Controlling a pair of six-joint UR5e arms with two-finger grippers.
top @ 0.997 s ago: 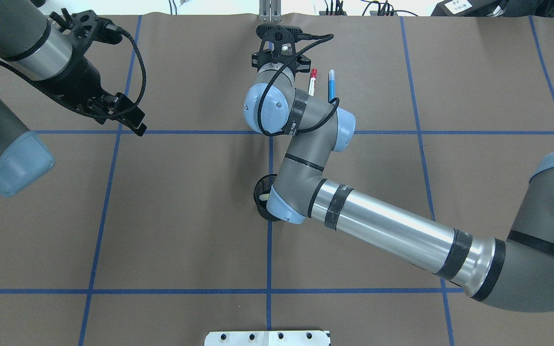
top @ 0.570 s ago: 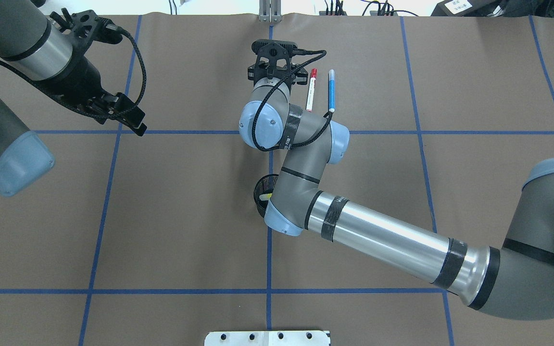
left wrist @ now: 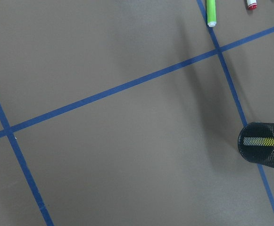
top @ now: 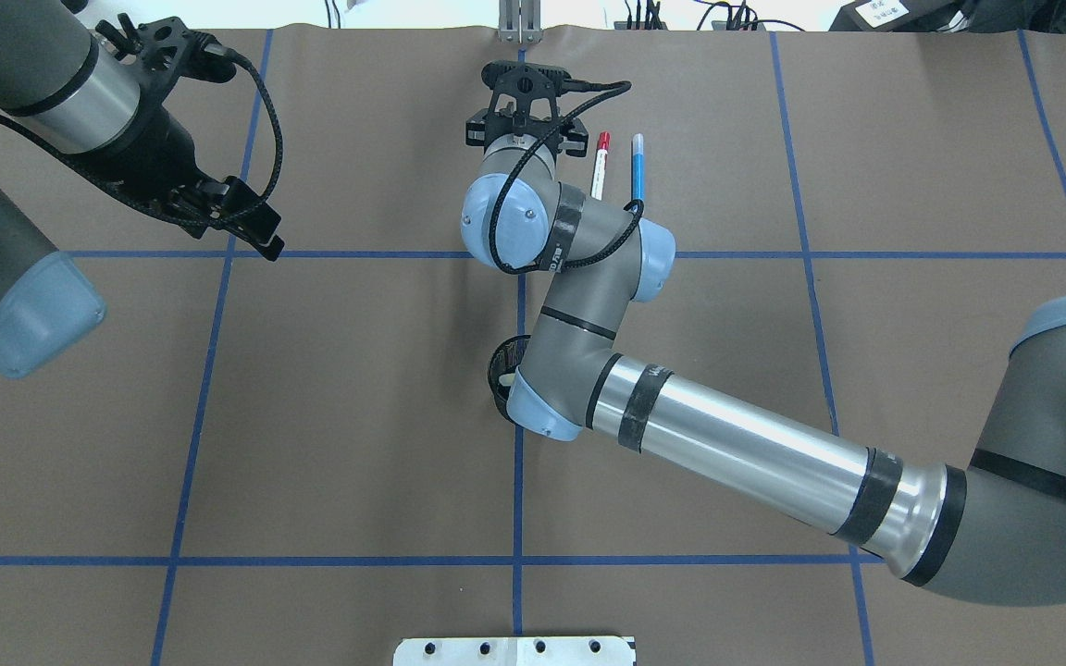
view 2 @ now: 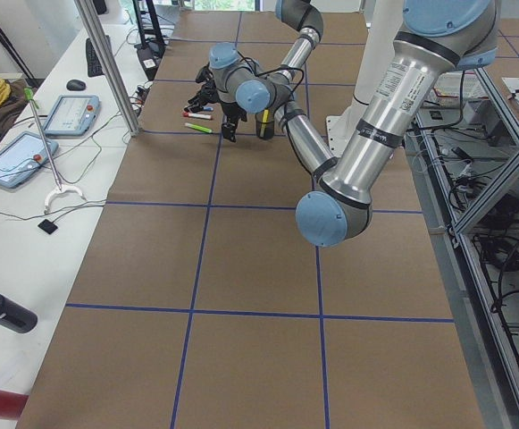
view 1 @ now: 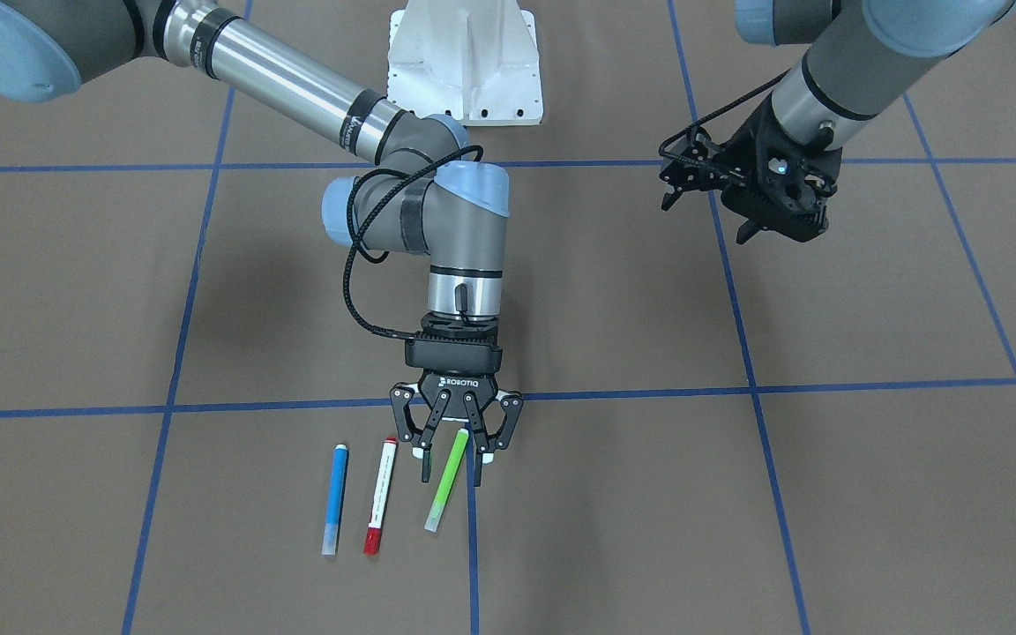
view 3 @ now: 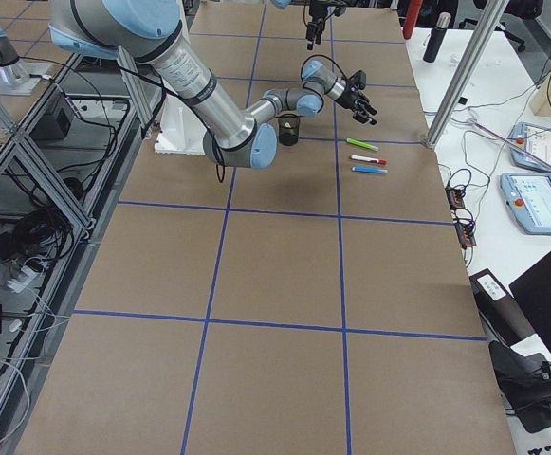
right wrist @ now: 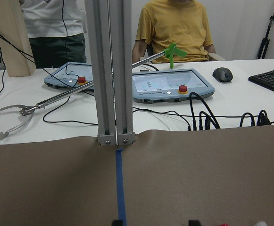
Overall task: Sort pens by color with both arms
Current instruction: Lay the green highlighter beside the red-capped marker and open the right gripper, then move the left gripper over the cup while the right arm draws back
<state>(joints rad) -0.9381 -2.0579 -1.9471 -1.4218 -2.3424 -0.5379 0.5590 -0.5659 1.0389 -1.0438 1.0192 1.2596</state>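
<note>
Right gripper (view 1: 452, 474), jaws apart, hangs over green pen (view 1: 443, 498); red pen (view 1: 380, 498) and blue pen (view 1: 336, 498) lie at its front-view 9 o'clock; yellow pen (left wrist: 261, 141) unsorted in cup (left wrist: 257, 159).

Three pens lie side by side on the brown table (view 1: 693, 529), on the side far from the robot's white base (view 1: 464, 62): a blue pen (view 1: 336, 499), a white pen with red ends (view 1: 380, 496) and a light green pen (view 1: 447, 481), the last tilted beside a blue tape line (view 1: 473, 564). The right gripper (view 1: 452, 480) tilts well outward, away from the base, with jaws spread, its fingers (view 1: 426, 467) framing the green pen's end nearest the base; contact cannot be judged. The left gripper (view 1: 768, 212) hangs well apart from the pens, its jaws unclear.
</note>
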